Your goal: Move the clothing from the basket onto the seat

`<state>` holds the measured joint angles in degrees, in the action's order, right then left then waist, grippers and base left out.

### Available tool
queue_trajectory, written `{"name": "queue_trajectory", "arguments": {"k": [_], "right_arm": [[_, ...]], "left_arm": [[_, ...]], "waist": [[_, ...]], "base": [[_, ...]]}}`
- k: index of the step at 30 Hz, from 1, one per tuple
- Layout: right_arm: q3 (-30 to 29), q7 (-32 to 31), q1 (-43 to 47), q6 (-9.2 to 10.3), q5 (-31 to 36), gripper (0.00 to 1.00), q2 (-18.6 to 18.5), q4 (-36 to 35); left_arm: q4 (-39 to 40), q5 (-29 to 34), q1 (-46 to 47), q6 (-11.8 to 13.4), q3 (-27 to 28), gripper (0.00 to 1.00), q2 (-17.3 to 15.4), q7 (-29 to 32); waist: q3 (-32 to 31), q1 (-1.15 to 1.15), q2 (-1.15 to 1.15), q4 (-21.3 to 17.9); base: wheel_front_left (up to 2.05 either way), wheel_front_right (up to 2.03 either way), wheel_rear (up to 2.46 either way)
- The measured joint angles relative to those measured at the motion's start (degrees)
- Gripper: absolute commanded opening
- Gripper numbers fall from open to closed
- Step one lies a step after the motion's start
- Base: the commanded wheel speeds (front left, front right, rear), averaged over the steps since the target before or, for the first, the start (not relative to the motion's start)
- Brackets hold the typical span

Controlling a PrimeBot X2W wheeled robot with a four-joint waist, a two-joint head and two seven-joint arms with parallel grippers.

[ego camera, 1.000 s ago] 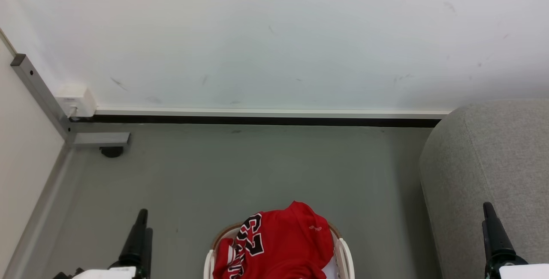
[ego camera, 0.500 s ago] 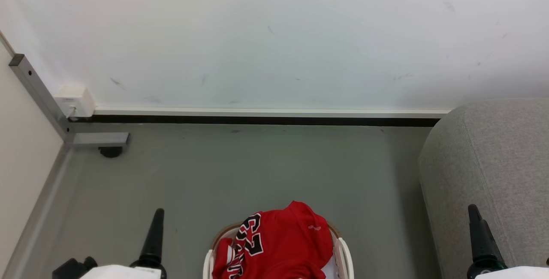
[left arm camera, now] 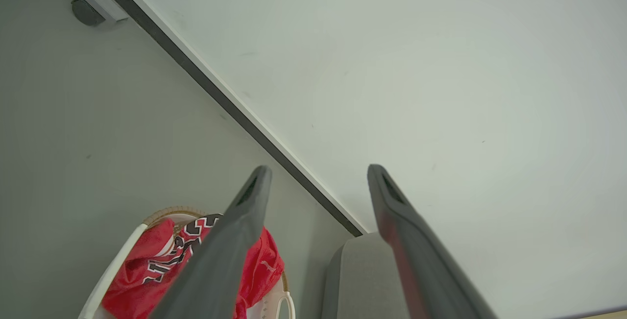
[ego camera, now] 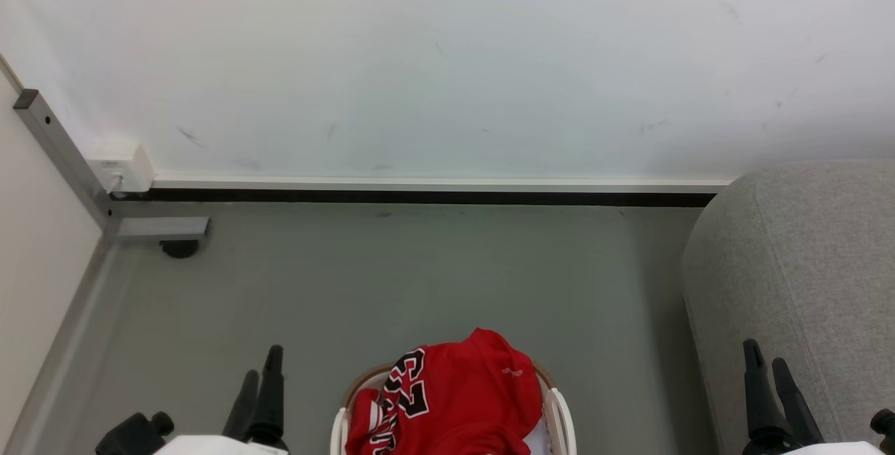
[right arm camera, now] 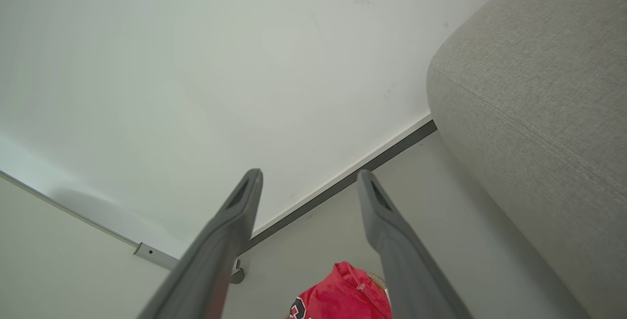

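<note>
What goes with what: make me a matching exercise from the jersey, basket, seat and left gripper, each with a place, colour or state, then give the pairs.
1. red jersey
2. basket
3. seat
4. left gripper

A. open, holding nothing
B. light grey, at the head view's right
C. heaped in the basket
D. cream-white with a tan rim

Pairs: 1-C, 2-D, 3-B, 4-A.
</note>
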<state>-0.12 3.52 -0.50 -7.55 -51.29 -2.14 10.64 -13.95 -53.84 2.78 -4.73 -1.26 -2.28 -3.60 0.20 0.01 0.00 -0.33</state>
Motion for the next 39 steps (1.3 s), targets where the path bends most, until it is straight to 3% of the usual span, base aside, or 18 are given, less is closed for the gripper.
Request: {"name": "queue_trajectory", "arguments": {"k": [39], "right_arm": [[1.9,6.4,3.0,0.00,24.9,1.00,-0.3,-1.8]], "left_arm": [[2.6,31.2,-1.1,0.0,-3.6,1.00,-0.5,-6.2]], "waist": [[0.5,0.00,0.00,-0.7]], "base": [[0.00,0.00,0.00]]}}
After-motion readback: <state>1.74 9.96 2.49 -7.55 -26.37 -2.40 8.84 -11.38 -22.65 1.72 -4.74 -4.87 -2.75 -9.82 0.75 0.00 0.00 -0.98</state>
